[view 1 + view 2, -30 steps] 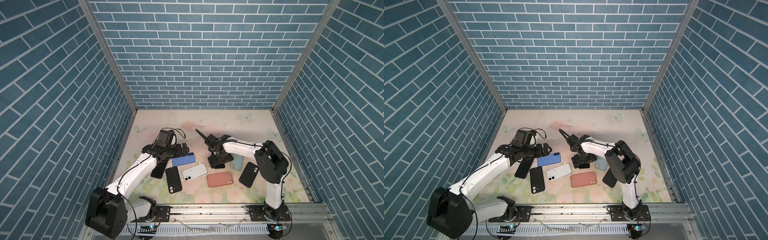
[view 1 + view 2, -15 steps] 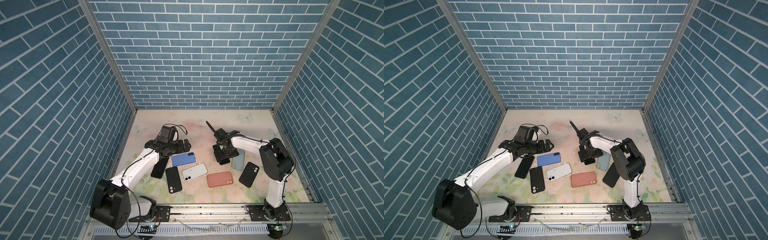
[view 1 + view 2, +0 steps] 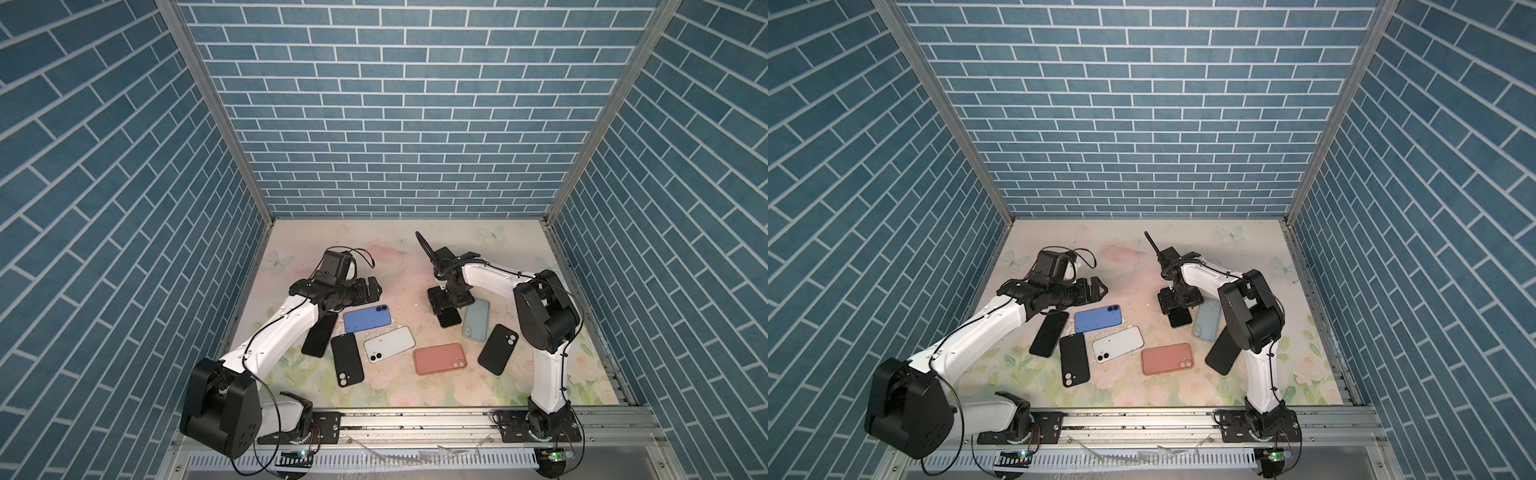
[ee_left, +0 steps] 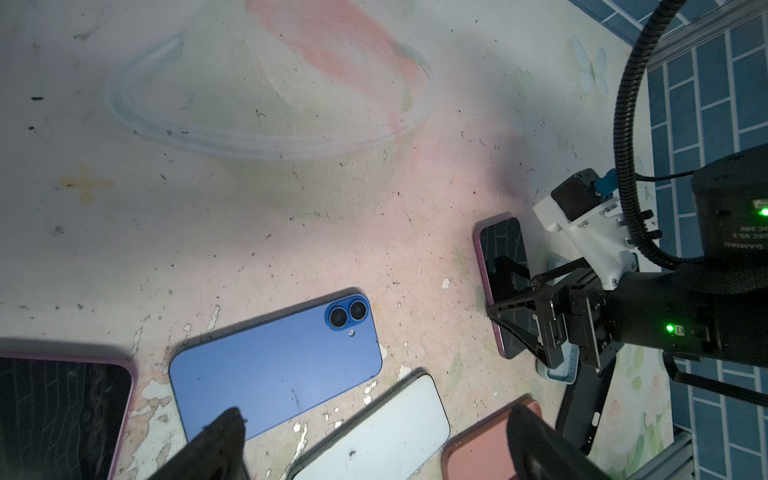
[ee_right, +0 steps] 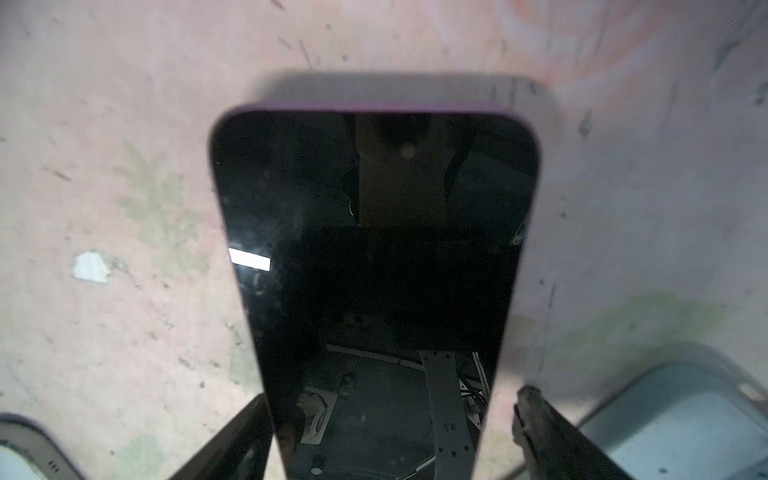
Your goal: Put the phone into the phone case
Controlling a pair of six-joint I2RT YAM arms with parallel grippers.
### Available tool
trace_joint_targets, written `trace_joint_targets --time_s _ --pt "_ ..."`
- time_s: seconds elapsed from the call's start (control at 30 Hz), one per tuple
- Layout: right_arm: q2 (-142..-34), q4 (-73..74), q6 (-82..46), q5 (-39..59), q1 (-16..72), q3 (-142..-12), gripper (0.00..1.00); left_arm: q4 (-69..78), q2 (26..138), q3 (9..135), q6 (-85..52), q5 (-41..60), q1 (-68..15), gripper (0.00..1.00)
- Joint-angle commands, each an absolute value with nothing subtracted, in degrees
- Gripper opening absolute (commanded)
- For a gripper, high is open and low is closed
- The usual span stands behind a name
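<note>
Straddling the purple-edged phone (image 5: 374, 249), which lies screen-up on the worktop (image 3: 374, 249), the right gripper (image 5: 390, 395) has its jaws spread to either long edge with nothing clamped. One finger (image 5: 232, 444) sits at the phone's edge and the other shows a gap. The left gripper (image 4: 378, 415) hangs near the blue phone (image 4: 274, 365), jaws fully apart and empty.

Largest risk: you are closing on a thin, glossy slab lying flat, so the fingers may ride over its edges and skate it along instead of lifting it. Next: a skated phone would strike the pale blue case (image 5: 685, 415), just beside it and probably the target, and knock it askew. Smaller: several phones and cases crowd the near half, so you could pick the wrong case. Smallest: a corner may catch on the case lip at insertion.

Blue brick-pattern walls (image 3: 395, 124) close three sides. The floral worktop print is scuffed, and white flakes (image 5: 89, 266) have chipped from it, so expect uneven friction.
</note>
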State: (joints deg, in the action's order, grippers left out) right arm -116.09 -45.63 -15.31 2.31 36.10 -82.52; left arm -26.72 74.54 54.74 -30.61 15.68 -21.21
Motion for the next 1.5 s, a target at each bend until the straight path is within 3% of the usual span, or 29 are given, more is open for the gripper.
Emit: trace_joint_targets --time_s 0.0,0.23,0.6,0.97,1.23,1.47 --pt "-120.6 -38.8 -11.5 13.4 40.4 -83.3 0.89 -27.9 75.5 57.3 -30.3 14.4 -20.7 1.0" --pt "-117.9 -36.9 -12.2 16.5 42.2 -82.3 0.86 -27.9 77.5 61.0 -29.4 14.6 -20.6 0.99" --pt "-98.7 -32.3 -18.9 5.9 42.2 -74.4 0.97 -28.1 84.6 69.8 -27.2 18.0 -20.6 0.99" --pt "-84.7 -26.5 -39.9 15.5 42.9 -55.0 0.99 -28.0 95.0 77.5 -25.6 25.0 -21.0 0.99" --pt "-84.3 -12.8 -50.2 20.2 42.6 -46.5 0.99 -31.7 105.4 84.4 -22.6 29.4 -25.4 0.96" --pt "-86.2 -7.4 -51.7 23.1 39.7 -45.0 0.99 -30.2 112.4 86.1 -24.9 34.4 -26.2 0.93"
